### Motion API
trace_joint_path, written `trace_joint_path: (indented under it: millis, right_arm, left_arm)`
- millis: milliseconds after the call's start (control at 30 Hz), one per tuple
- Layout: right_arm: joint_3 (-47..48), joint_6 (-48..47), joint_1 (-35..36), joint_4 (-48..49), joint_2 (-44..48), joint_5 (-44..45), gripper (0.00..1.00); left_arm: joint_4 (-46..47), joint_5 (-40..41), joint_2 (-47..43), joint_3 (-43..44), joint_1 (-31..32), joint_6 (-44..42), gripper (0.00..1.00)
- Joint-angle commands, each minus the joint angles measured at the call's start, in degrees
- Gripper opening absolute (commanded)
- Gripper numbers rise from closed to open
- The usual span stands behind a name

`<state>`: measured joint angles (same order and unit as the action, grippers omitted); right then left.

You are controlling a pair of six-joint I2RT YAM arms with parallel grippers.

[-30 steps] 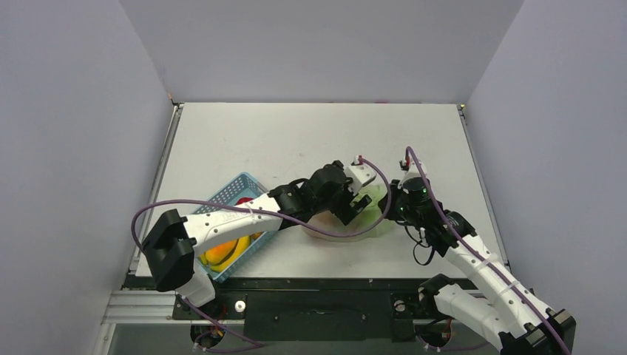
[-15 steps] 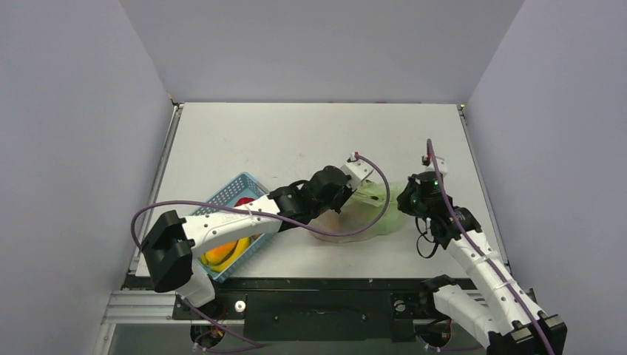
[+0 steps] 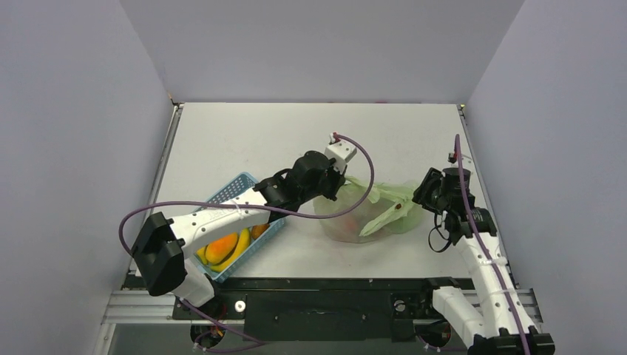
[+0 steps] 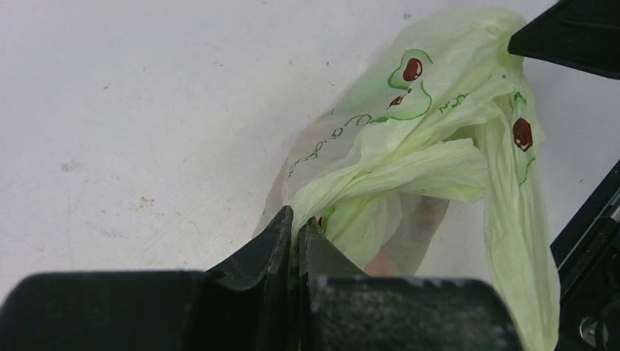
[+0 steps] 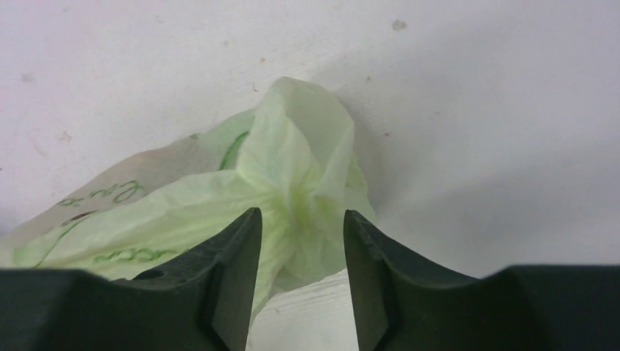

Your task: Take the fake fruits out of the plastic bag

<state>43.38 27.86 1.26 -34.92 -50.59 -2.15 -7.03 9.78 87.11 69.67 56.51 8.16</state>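
Between the two arms, on the table [image 3: 251,140], the bag [image 3: 384,211] lies stretched out, with the fruits [image 3: 344,222] only a reddish blur inside. The left gripper [image 4: 296,228] has just clamped tight on a twisted strip of film. The right gripper [image 5: 301,241] has just let go and drawn rightward, its jaws half apart around the bunched far end. The mouth looks unopened, so a regrip seems due.
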Motion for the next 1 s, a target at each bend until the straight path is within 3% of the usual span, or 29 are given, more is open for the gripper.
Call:
trace_joint_path:
  millis: [0,233,433,567,733,967]
  right_arm:
    - [4.95,-1.12,6.85,-2.54,5.54,9.21,0.45]
    - [3.52,5.15,14.58,-5.00,8.38,5.16,0.52]
    - [-2.33,16.80,23.75,0.96,11.18,1.41,0.54]
    - [-7.94,22.46,25.64,7.18,11.83,1.71,0.55]
    - [-10.23,22.28,26.18,9.71,7.73,4.57,0.56]
    - [-10.70,16.81,27.39,5.17,5.82,16.51,0.56]
  left_arm:
    - [1.94,-6.05,-0.73,0.31,-2.77,5.50,0.00]
    - [2.44,-9.57,-0.50,0.23,-5.09,8.22,0.00]
    - [2.06,-9.78,0.03,0.68,-5.66,8.49,0.00]
    - [2.02,-9.78,0.12,0.66,-5.70,8.54,0.00]
    - [1.89,-9.78,-0.03,0.66,-5.71,8.11,0.00]
    - [1.66,-9.78,-0.58,0.87,-5.70,7.91,0.00]
